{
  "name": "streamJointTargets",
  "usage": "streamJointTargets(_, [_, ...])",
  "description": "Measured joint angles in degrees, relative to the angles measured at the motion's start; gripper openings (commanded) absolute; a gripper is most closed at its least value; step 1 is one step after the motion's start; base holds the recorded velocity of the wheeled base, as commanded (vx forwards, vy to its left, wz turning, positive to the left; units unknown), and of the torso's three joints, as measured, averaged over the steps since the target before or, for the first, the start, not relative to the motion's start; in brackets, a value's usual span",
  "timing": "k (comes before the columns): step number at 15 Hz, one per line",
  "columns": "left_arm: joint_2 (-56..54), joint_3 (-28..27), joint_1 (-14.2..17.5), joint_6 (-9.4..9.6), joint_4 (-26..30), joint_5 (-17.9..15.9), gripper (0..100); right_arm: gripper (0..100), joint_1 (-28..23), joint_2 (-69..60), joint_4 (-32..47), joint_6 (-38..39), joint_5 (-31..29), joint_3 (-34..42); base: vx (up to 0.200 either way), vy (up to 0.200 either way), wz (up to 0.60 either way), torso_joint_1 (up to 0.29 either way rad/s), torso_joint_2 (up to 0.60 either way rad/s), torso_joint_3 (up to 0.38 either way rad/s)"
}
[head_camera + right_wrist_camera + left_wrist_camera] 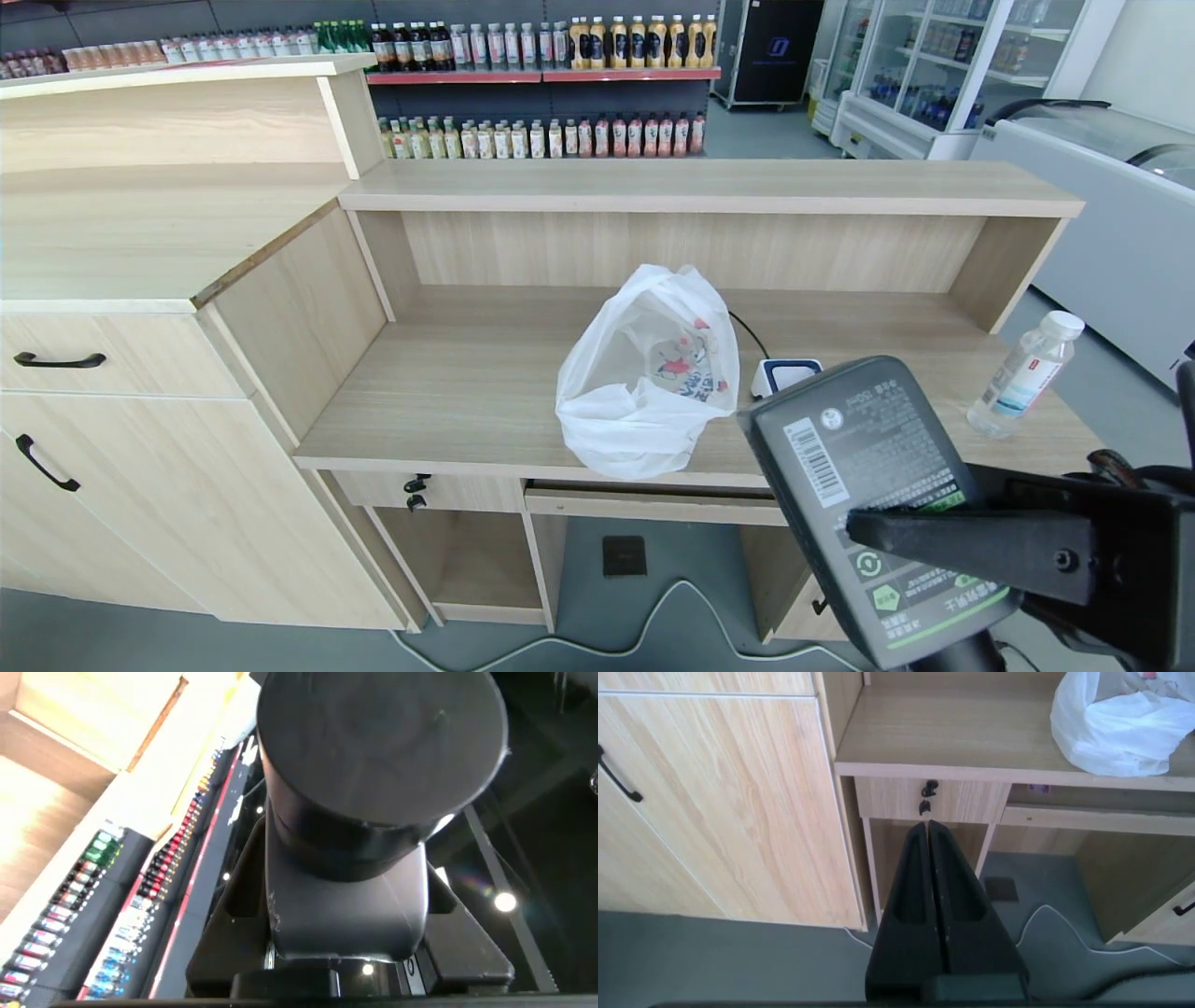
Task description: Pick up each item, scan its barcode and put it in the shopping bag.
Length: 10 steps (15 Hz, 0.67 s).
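While the right tool point(878, 541) pinches a dark bottle point(859, 467) at the head view's lower right, the left tool point(928, 833) is pressed together with nothing in it. The white shopping bag point(644, 383) sits mid-surface point(467, 392), a scanner point(782, 375) is just right of it, and a water bottle point(1022, 375) stands far right. Drink shelves point(541, 56) and fridges point(934, 65) run across the top.

A pale wood worktop point(448, 392) sits under a raised counter ledge point(709, 182). On the left is a taller cabinet point(140, 467) with black handles point(59, 359). A pale cable point(680, 584) snakes over the grey floor point(579, 616). Behind, shelves point(541, 75) carry rows of bottled drinks. Glass-door fridges point(934, 65) and a chest freezer point(1102, 196) stand to the right.
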Motion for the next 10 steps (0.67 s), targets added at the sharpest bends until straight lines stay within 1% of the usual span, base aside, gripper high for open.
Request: streamJointTargets(10, [0.0, 0.0, 0.02, 0.0, 0.0, -0.02, 0, 0, 0.26, 0.55, 0.17, 0.11, 0.24, 0.0, 0.0, 0.0, 0.0, 0.0, 0.0, 0.0])
